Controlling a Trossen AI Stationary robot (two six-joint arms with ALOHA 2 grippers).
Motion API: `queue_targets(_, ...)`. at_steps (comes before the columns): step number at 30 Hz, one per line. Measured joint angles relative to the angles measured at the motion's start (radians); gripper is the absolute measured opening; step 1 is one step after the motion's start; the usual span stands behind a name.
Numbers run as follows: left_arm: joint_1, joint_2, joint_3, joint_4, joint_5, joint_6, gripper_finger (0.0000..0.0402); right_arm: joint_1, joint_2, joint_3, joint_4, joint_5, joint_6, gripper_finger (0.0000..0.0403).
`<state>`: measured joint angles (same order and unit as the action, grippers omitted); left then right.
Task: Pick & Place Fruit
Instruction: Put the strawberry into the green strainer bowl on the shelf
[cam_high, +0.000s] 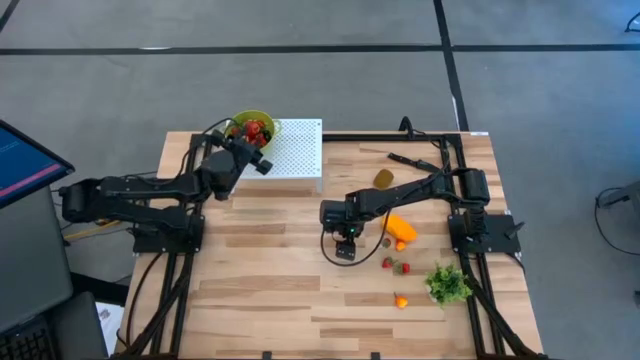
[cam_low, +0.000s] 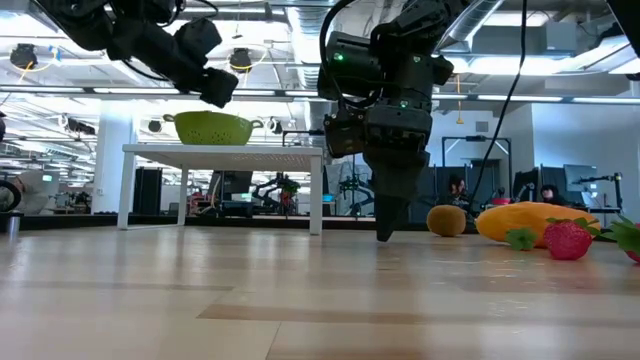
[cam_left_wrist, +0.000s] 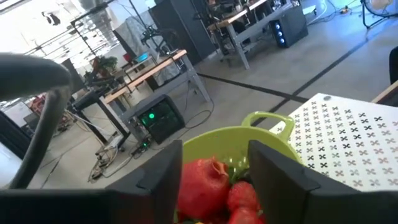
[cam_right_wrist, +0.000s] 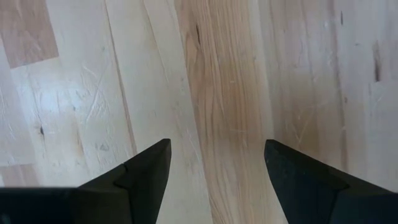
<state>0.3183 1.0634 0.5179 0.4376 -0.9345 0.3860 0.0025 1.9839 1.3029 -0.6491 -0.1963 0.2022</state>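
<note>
We see a pale plank worktop (cam_high: 260, 270) carrying a white perforated stand (cam_high: 297, 150), a kiwi (cam_high: 384, 178), an elongated orange fruit (cam_high: 401, 228) (just beside a strawberry), small berries (cam_high: 394, 265), a leafy bunch (cam_high: 447, 284) and a black knife (cam_high: 412, 160).

Setting was an open-plan robotics lab or workshop. Beyond the wooden table (cam_low: 300, 300), behind the right gripper (cam_low: 386, 232), stood more workbenches (cam_left_wrist: 149, 71), computer towers (cam_left_wrist: 291, 26) and another robot arm (cam_low: 270, 190), under exposed ceiling ducts (cam_low: 300, 20) and strip lighting, on grey concrete floor (cam_high: 300, 90).
</note>
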Motion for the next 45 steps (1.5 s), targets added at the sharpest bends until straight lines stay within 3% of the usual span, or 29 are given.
queue_targets(9, -0.020, -0.048, 0.000, 0.000, -0.046, 0.002, 0.0237, -0.021, 0.000, 0.015, 0.000, 0.006, -0.002, 0.0252)
queue_targets(14, -0.147, -0.084, 0.000, -0.001, -0.021, -0.012, 0.0241, -0.041, -0.072, 0.032, -0.031, 0.075, -0.023, 0.0237)
queue_targets(18, -0.301, -0.090, 0.001, -0.001, 0.104, -0.093, 0.0235, -0.055, -0.168, 0.032, -0.127, 0.176, -0.011, 0.0217)
queue_targets(24, -0.489, -0.018, 0.001, 0.000, 0.411, -0.114, 0.0224, -0.056, -0.308, 0.031, -0.258, 0.329, 0.052, 0.0190)
queue_targets(29, -0.582, 0.104, 0.001, 0.037, 0.471, -0.138, 0.0219, -0.044, -0.391, 0.031, -0.367, 0.383, 0.149, 0.0172)
queue_targets(38, -0.618, 0.356, 0.001, 0.212, 0.523, -0.131, 0.0218, 0.127, -0.425, 0.031, -0.471, 0.386, 0.321, 0.0157)
queue_targets(45, -0.615, 0.379, 0.000, 0.217, 0.522, -0.133, 0.0214, 0.313, -0.388, 0.031, -0.533, 0.426, 0.483, 0.0148)
